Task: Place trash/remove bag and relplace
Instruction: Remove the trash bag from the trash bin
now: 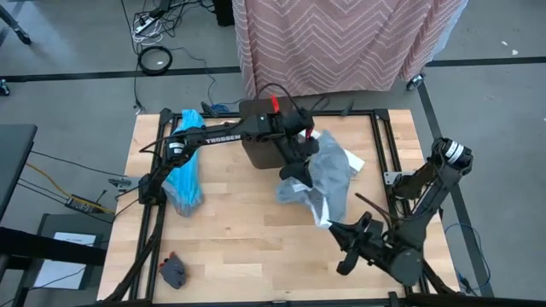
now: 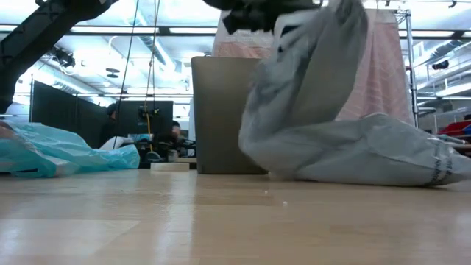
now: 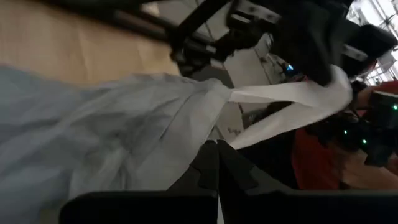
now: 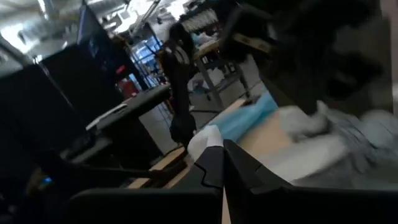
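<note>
- Pinching a thin pulled-out strip of the grey bag (image 1: 328, 175), the left gripper (image 1: 300, 162) hangs just in front of the dark bin (image 1: 266, 141), near the middle of the bench's far edge; its fingers (image 3: 205, 177) are pressed together with the plastic drawn taut past them.
- Sagging from that grip, the bag drapes down so that its lower bulge rests on the bench (image 1: 239, 230) beside the bin, toward the right edge.
- Judging by the crinkles and the way it hangs in folds, the bag is very light, limp and slippery; a hold on the body would likely slide, so the loop handle or a bunched rim looks the surest place to take it, and the film could tear if dragged on the bin's rim.
- Lying crumpled near the bench's left edge, the turquoise bag (image 1: 185, 175) probably handles the same way: soft, with no stiffness to keep its mouth open.
- Waiting near the bench's front right corner, the right gripper (image 1: 354, 234) has its fingers together on the white tip of the grey bag.
- Sitting near the front left corner is a small dark crumpled thing (image 1: 173, 269), well apart from both bags.
- Reading along the left arm's link, white letters spell "TROSSEN" (image 1: 222, 137); no other writing is legible.
</note>
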`<state>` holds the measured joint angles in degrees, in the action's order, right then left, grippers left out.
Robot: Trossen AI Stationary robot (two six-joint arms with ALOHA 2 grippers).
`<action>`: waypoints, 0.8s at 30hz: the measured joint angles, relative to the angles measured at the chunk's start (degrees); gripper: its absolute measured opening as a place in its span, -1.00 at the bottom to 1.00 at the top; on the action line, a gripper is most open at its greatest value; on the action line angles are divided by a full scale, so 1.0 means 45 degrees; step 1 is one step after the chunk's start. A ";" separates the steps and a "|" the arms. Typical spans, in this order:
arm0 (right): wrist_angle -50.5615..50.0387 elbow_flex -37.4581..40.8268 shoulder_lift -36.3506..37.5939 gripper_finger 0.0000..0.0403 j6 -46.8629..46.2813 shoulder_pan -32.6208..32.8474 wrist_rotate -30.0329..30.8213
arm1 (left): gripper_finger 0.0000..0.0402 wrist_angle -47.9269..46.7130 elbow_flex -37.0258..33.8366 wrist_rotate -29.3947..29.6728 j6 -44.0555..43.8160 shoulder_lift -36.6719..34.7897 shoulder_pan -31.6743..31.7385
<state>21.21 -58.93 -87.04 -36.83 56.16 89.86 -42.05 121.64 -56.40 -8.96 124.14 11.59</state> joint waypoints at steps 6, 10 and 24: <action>0.0041 0.2408 -0.0001 -1.00 -0.4388 0.0073 0.0000 | -1.00 0.0894 -0.2082 0.0044 0.0541 0.0000 -0.0140; 0.0040 0.3386 -0.0001 -1.00 -0.5151 0.0073 -0.0013 | -1.00 0.2275 -0.3209 0.0116 0.0211 0.0000 -0.0154; 0.0283 0.3798 -0.0001 -0.81 -0.7097 -0.0518 -0.3739 | -0.99 0.3525 -0.2007 0.0076 -0.1649 -0.0389 0.0026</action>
<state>22.48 -41.84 -87.05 -68.77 53.83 73.04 -26.19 112.61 -56.06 -16.38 122.39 11.71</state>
